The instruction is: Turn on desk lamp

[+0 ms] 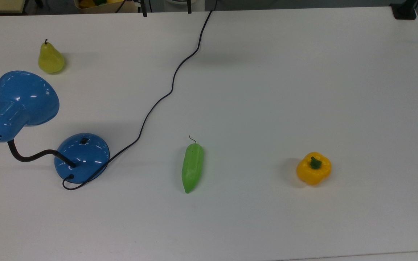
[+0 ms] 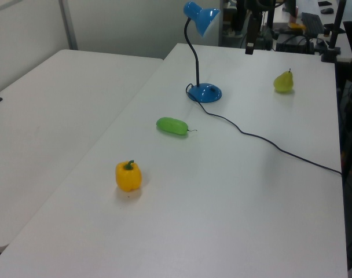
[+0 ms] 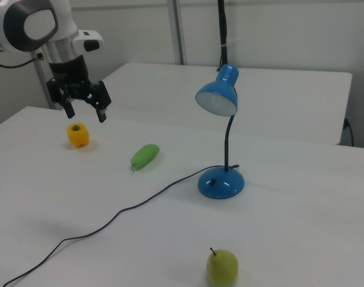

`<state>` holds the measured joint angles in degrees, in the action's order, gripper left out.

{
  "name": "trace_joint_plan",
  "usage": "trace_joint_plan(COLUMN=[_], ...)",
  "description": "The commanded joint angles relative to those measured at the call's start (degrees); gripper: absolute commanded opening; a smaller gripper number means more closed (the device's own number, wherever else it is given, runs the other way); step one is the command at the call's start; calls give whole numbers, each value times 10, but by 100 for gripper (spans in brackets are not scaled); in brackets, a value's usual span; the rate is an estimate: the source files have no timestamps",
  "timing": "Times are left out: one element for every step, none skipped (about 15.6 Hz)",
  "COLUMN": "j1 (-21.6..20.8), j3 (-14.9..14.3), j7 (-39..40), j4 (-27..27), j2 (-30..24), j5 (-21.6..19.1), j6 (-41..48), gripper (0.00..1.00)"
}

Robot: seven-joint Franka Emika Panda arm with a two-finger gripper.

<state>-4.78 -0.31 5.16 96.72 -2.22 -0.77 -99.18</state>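
Right view: my gripper (image 3: pixel 85 109) hangs with fingers spread, holding nothing, above the yellow bell pepper (image 3: pixel 78 135).
Glossy blue desk lamp (image 3: pixel 221 182) stands upright mid-table, unlit bell shade tilted down toward the right view's left.

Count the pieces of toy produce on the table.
3. In the top view, a pear sits upper left by the desk lamp, a green pod at centre, a yellow pepper to its right.

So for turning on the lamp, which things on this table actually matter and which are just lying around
Part of the job:
- desk lamp
- switch on its base
- cord
- gripper, open, above the table

Just lying about:
- pear
- green cucumber
- yellow bell pepper
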Motion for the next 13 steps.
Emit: trace_joint_plan(j1=[-6,-6,-6,-5,-4,-7,-6,-6,-6,-4,-3,-3,-2], j3=[-7,-7,-7,-7,-7,-7,-7,-7,-7,-7,-7,-7,-7], j7=[10,12,12,13,13,12,15,18,18,19,20,27,36], j4=[9,9,9,9,9,9,10,10,9,9,10,9,9], j2=[-10,-9,-9,-9,-9,-9,-8,-7,-6,-7,-7,-7,-7], j5=[2,2,2,2,2,2,2,2,0,0,0,-1,-2], j6=[-8,-9,-11,-9,-9,-13,-12,-14,-14,-14,-14,-14,-14], gripper=[100,100,100,100,100,100,100,100,100,100,96,85,76])
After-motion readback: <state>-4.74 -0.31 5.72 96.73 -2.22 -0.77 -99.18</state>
